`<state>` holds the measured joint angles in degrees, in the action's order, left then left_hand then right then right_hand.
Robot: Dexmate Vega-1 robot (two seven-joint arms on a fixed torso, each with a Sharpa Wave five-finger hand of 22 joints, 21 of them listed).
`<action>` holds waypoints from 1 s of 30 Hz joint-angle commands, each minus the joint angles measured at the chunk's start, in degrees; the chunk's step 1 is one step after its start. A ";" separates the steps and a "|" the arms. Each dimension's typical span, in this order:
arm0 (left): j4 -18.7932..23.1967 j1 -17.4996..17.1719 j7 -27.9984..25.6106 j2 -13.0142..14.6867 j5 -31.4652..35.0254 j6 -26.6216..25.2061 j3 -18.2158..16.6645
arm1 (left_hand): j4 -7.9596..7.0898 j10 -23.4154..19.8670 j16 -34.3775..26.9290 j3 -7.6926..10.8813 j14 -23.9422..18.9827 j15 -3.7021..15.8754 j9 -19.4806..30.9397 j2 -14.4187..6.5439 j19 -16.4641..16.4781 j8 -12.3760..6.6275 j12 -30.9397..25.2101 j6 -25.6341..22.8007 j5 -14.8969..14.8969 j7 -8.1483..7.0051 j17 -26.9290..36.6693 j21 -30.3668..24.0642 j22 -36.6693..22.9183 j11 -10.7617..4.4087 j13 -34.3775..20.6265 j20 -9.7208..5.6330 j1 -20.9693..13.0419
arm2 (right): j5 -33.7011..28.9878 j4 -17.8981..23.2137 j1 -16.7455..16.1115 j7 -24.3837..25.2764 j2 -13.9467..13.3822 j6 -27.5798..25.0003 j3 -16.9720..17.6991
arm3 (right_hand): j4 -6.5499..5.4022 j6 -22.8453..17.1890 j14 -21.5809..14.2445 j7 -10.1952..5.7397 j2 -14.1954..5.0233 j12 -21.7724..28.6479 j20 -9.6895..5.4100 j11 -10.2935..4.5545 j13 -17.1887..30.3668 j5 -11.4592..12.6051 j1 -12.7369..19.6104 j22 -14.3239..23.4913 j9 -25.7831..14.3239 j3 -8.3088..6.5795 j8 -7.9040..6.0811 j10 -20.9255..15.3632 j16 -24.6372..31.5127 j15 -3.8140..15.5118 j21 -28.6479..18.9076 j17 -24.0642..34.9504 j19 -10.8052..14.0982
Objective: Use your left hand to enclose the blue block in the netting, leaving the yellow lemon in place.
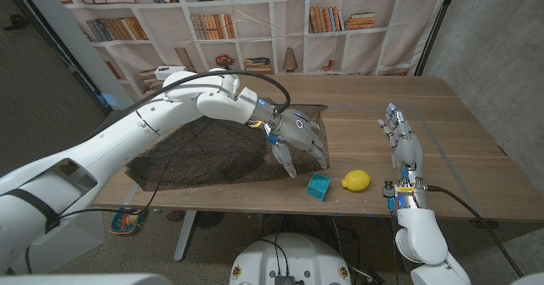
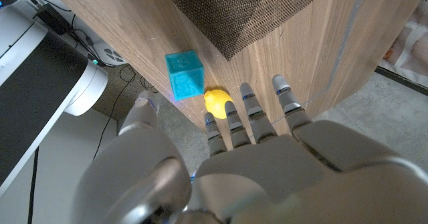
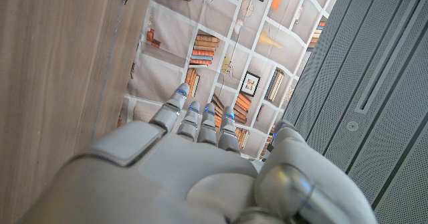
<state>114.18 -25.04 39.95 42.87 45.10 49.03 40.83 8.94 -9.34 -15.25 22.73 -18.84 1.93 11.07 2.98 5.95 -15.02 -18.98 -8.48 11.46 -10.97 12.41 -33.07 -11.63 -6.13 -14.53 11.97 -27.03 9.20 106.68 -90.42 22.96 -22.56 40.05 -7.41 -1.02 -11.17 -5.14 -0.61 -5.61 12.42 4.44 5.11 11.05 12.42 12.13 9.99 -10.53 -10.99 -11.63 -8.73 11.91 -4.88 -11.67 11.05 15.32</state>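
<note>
- Our left hand (image 1: 299, 137) hovers over the near corner of the netting (image 1: 212, 153), fingers spread and pointing down; we see nothing pinched in it, and the fingertips do not touch the mesh.
- From the hand, the blue block (image 1: 319, 185) lies at about five o'clock, close by, near the table's front edge and just off the netting's corner, not on it.
- The yellow lemon (image 1: 356, 180) sits just beside the block at its three o'clock, with a small gap between them.
- In the left wrist view the block (image 2: 184, 74) and lemon (image 2: 218, 101) lie beyond our fingertips (image 2: 245, 90), with the mesh corner (image 2: 234, 17) apart from both.
- Our right hand (image 1: 405, 149) waits above the table (image 1: 459, 123) at the lemon's two o'clock, fingers straight and holding nothing.
- We judge the netting light, limp and floppy: it will fold and drag easily. The corner nearest the block looks the best place to pinch.
- The block seems stiff and light, so dragged mesh could push it into the lemon; lifting the corner over it looks safer than sliding.
</note>
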 commanded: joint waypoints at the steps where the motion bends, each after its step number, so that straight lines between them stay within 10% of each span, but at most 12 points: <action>1: 2.04 -3.61 -10.57 -0.22 12.92 2.87 -1.01 | 0.09 0.27 0.02 0.17 0.00 0.28 0.31 0.10 1.22 -0.10 0.02 -0.29 0.04 -0.67 0.32 -0.68 -0.12 0.08 -0.19 -0.08 -0.96 | 0.52 -1.61 -1.57 -1.25 1.74 3.86 1.06 | 0.11 -0.81 -0.60 -0.10 -0.02 -0.02 0.10 0.06 0.30 0.06 -0.30 0.25 -0.24 -0.04 -0.05 -0.79 0.26 0.06 0.03 0.26 0.28; 15: -2.59 -1.35 -12.30 -2.05 12.96 3.56 2.69 | 0.33 2.13 0.74 0.38 1.33 0.66 0.31 -0.22 0.00 0.85 0.62 1.62 0.38 -1.56 0.85 0.04 -0.04 -0.01 -0.51 -2.71 -3.54 | 1.16 -1.79 -1.99 -2.77 2.55 4.00 2.01 | 0.12 -0.94 -0.79 -0.08 0.01 -0.01 0.11 0.22 0.32 0.03 -0.39 0.25 -0.24 -0.04 0.01 -1.11 0.23 0.07 -0.01 0.25 0.40; 30: -8.95 1.74 -12.44 -4.33 12.83 5.46 6.62 | 0.36 2.98 0.72 -0.05 1.04 0.95 0.26 -0.39 6.31 0.88 0.89 1.31 0.58 -1.58 1.36 -2.50 -0.30 -0.08 -0.61 -1.37 -6.36 | 0.51 -1.65 -2.42 -2.58 3.71 3.74 2.56 | 0.11 -0.99 -0.94 -0.06 0.02 -0.07 0.12 0.20 0.33 0.02 -0.49 0.25 -0.25 -0.04 0.07 -1.22 0.22 0.12 -0.01 0.25 0.42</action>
<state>108.91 -25.04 27.92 39.90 57.73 53.55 44.98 9.17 -6.57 -14.81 22.97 -17.81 2.34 11.18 2.68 10.80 -13.91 -18.14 -7.02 11.67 -12.58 13.46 -34.86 -11.62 -6.26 -15.06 10.04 -32.60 10.17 104.97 -92.53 20.39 -19.70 43.85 -5.22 -1.02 -11.88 -5.32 -0.51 -5.59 12.42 4.44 5.21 11.05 12.42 12.11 9.99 -10.52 -10.99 -11.64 -9.44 11.91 -4.69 -11.67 11.04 15.32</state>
